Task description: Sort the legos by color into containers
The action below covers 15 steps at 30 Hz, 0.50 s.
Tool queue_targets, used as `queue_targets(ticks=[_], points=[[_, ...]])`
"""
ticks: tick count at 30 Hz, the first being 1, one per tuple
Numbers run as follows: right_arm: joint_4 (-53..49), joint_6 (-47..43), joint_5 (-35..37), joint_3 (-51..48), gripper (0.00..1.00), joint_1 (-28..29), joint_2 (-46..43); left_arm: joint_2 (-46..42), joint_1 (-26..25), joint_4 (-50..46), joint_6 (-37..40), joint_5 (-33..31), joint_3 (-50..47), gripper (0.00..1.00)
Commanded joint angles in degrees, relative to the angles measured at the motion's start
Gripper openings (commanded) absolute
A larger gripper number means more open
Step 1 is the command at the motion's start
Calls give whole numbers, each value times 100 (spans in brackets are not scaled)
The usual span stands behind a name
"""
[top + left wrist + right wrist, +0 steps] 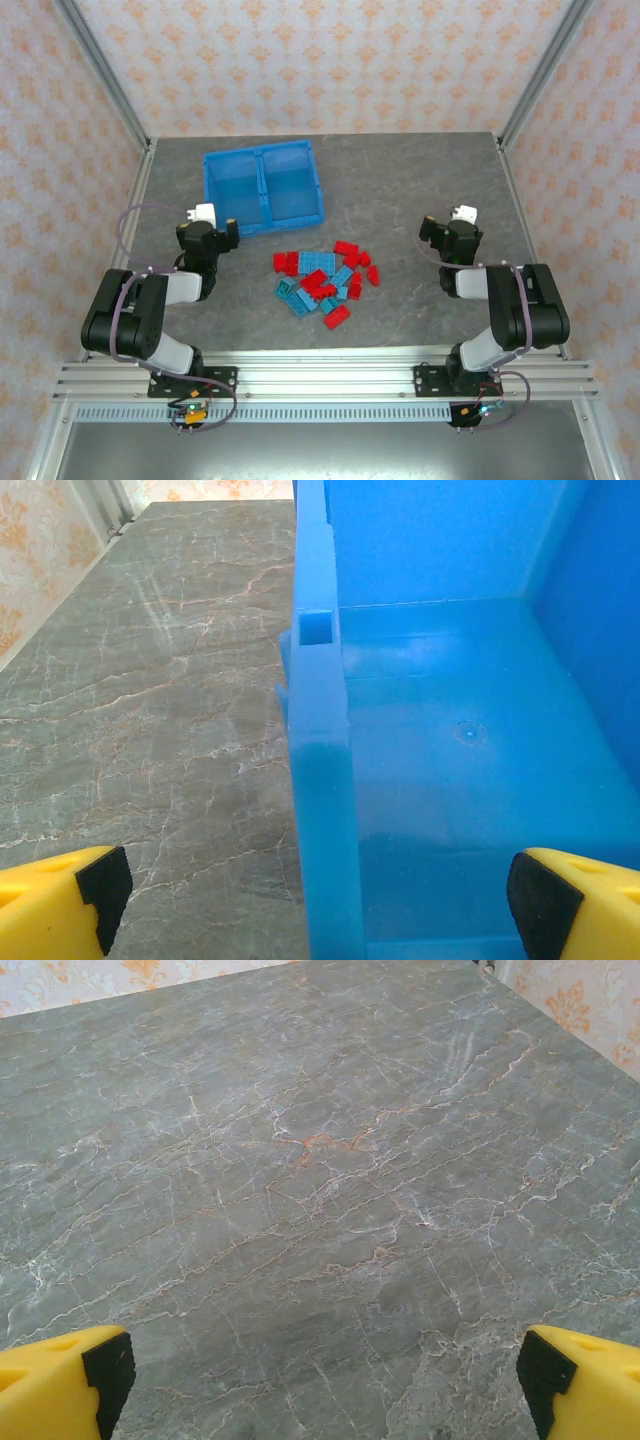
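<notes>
Legos [325, 283] lie in one loose heap on the grey worktop [410, 180], roughly midway between the two arms and a little nearer to them than the bin [213, 190]. In the heap the red bricks [337, 318] and the light blue bricks [300, 300] are mixed together, most of them touching, with a few at the edge just apart from the rest. As far as the overhead view tells, none lies in the bin. The left compartment [235, 195] and the right compartment [292, 190], split by the central wall [262, 188], both have bare blue floors. The left wrist view agrees, with a clean compartment floor [470, 750] and no brick on it.

By my reading the sorting has not begun. Every brick is left to pick and place, and neither compartment has yet been given a colour.

As for the arms, the left fingers [60, 905] are spread wide apart and hold nothing. They sit low at the bin's near left corner, with its outer side wall [318, 780] running up between them. The right fingers [585, 1385] are likewise wide apart and empty, over bare worktop well apart from the heap. The left arm [150, 305] and the right arm [515, 305] are folded close to their bases. Neither pair of fingers is near a brick, so the first step ahead is probably a reach toward the heap.
</notes>
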Motion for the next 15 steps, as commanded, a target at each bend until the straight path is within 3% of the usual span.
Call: queue_targets(ticks=[1, 15], points=[[-21, -48, -49, 109, 99, -27, -43, 14, 12, 72, 49, -31, 123, 100], [-42, -51, -49, 133, 99, -25, -35, 13, 20, 83, 46, -23, 121, 100]])
